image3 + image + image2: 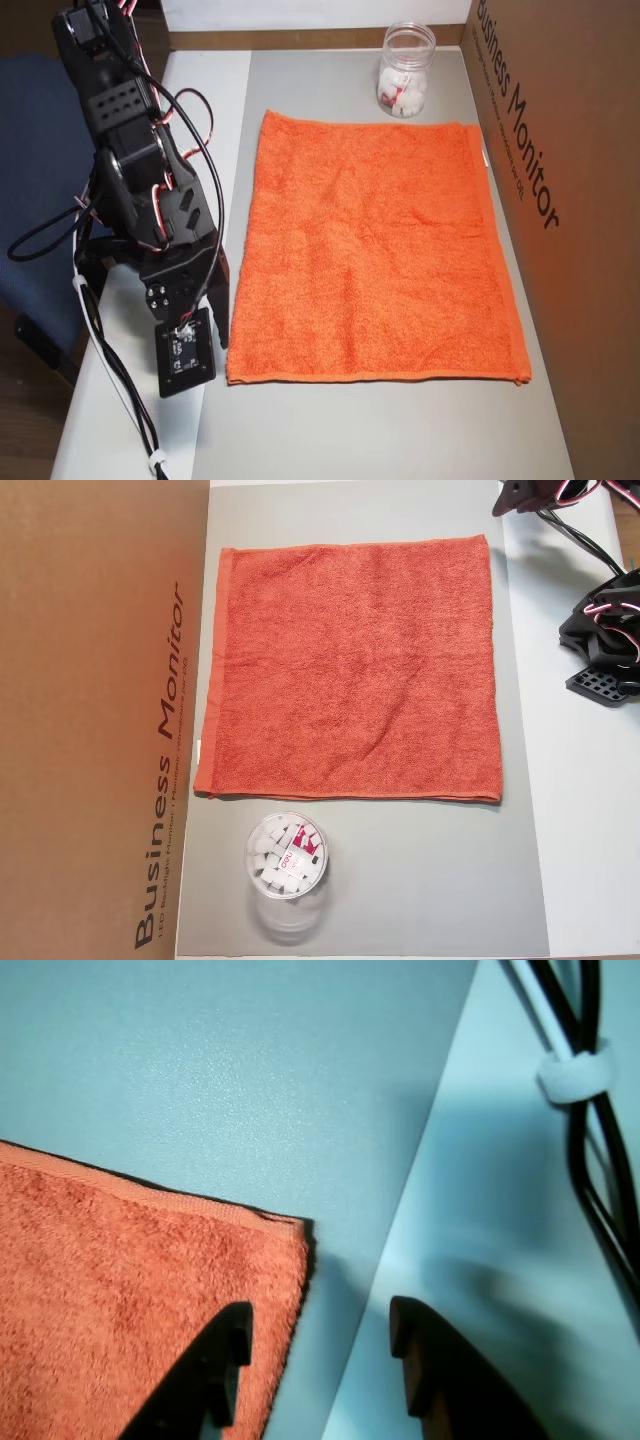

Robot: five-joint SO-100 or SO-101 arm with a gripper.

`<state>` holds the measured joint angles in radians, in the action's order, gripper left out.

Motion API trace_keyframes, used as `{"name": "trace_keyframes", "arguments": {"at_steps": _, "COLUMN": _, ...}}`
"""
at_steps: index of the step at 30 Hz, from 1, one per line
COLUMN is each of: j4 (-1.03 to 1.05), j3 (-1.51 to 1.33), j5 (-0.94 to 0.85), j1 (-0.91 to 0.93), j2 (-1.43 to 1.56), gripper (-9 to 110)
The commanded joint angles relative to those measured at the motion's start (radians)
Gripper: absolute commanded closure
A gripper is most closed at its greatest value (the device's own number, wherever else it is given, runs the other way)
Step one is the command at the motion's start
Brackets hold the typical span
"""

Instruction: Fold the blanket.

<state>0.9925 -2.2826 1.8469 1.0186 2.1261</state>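
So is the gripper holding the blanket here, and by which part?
Nothing is held. The gripper is open above the blanket corner, one finger over it.

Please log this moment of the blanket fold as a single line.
blanket: flat, folded in half | gripper: open, over blanket's corner, no grasp | tub: beside blanket edge | fold: first one done

one blanket point(350, 670), one clear tub point(286, 855), one cardboard box point(90, 710), one arm point(140, 190)

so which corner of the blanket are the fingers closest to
The blanket corner at top right in an overhead view, beside the open fingers; the other three lie well away.
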Motion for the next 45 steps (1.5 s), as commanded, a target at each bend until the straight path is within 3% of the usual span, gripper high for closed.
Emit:
{"name": "trace_keyframes", "arguments": {"at_steps": 1, "j4": -0.084, "j3": -0.041, "j5": -0.011, "j1": -0.006, "j2": -0.005, "gripper": 88}}
{"name": "trace_keyframes", "arguments": {"at_steps": 12, "j4": -0.299, "j3": -0.149, "j5": -0.112, "j1": -0.038, "j2": -0.132, "gripper": 85}}
{"name": "trace_keyframes", "arguments": {"at_steps": 30, "j4": -0.307, "j3": -0.204, "j5": -0.110, "j1": -0.184, "j2": -0.160, "gripper": 83}}
{"name": "trace_keyframes", "arguments": {"at_steps": 39, "j4": -0.495, "j3": -0.316, "j5": -0.181, "j1": -0.160, "j2": -0.161, "gripper": 82}}
{"name": "trace_keyframes", "arguments": {"at_steps": 45, "j4": -0.503, "j3": -0.307, "j5": -0.196, "j1": -0.117, "j2": -0.204, "gripper": 82}}
